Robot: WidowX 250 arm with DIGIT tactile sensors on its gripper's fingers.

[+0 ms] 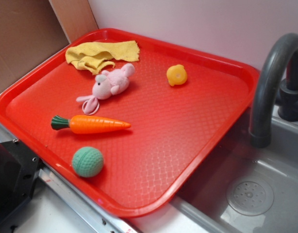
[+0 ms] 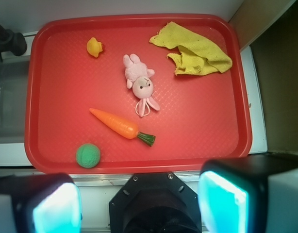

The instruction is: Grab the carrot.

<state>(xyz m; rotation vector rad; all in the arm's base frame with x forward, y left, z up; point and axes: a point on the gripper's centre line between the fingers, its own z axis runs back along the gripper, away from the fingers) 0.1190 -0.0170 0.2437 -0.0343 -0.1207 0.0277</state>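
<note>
**Red tray beside a grey sink, pincer wide above it**

Red tray (image 2: 47, 97) lies next to the grey sink (image 1: 265, 194) with its dark faucet (image 1: 270, 82). At the bottom edge of the wrist view the gripper (image 2: 139, 206) stands wide, its two fingers (image 2: 222, 199) far apart, holding and touching nothing. On the tray lie the yellow cloth (image 2: 197, 51), then the carrot (image 2: 119, 124) near the middle-front, between the pink plush bunny (image 2: 139, 82) and the green ball (image 2: 88, 155), and the small yellow duck (image 2: 94, 47).
</note>
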